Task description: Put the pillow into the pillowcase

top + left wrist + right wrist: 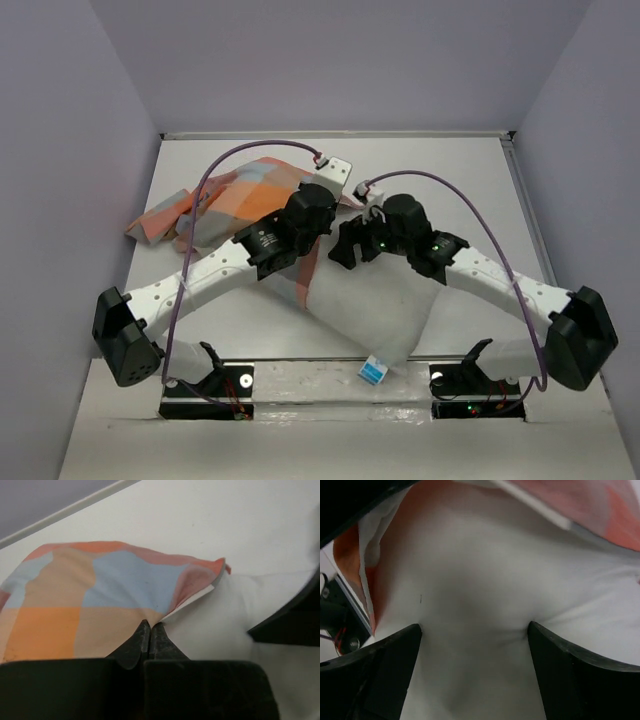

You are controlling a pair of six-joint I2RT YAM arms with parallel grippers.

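The checked pillowcase [235,195] lies crumpled at the back left of the table. In the left wrist view my left gripper [150,627] is shut on the pillowcase [100,595] at its open edge, where the white pillow [220,615] meets it. The pillow [370,310] lies across the middle, with its blue tag [373,372] at the near corner. My right gripper [475,630] is open wide, both fingertips [415,632] pressed into the pillow [475,580]. From above, the left gripper [312,212] and the right gripper [358,240] sit close together over the pillow's far end.
The pillowcase's orange edge [600,505] hangs over the pillow's far end in the right wrist view. Grey walls enclose the table [450,170] on three sides. Both arm bases [200,385] stand at the near edge.
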